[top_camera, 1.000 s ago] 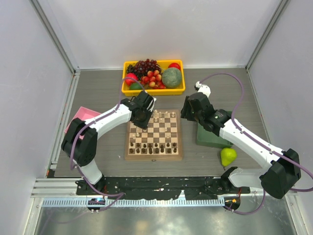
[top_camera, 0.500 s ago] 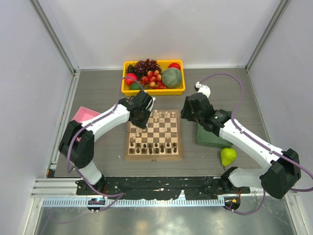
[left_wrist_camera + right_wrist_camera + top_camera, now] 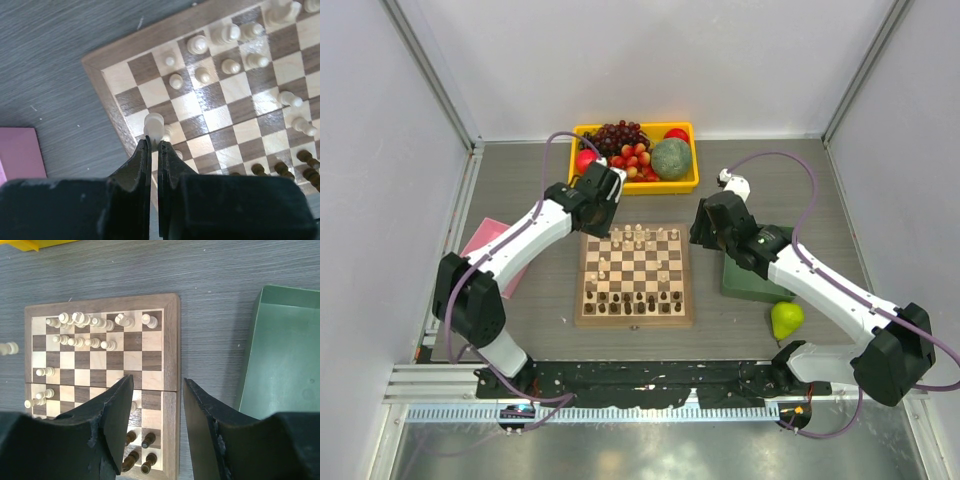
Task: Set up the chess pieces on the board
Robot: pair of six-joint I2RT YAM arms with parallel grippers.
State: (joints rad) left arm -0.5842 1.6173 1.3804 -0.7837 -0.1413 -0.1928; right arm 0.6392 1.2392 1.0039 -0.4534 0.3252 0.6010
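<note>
The board [image 3: 634, 320] lies mid-table, with cream-white chess pieces [image 3: 640, 238] along its far rows and dark brown ones [image 3: 640, 298] along its near rows. A few cream pieces [image 3: 603, 268] stand loose on the left squares. My left gripper [image 3: 600, 205] hovers over the board's far-left corner. In the left wrist view it [image 3: 155, 142] is shut on a cream-white piece [image 3: 154, 123] held at the fingertips above the board [image 3: 100, 70]. My right gripper [image 3: 703, 228] is open and empty at the board's right edge [image 3: 172, 340], with its jaws about half open.
A yellow bin [image 3: 582, 130] of fruit stands just beyond the board. A pink tray [image 3: 480, 242] lies to the left and a green tray [image 3: 745, 280] to the right, also in the right wrist view [image 3: 280, 355]. A green pear [image 3: 786, 318] lies near the front right.
My left gripper has drawn back from the board's left squares towards the far-left corner, near the yellow bin, with the cream piece in it. The right arm has not moved.
</note>
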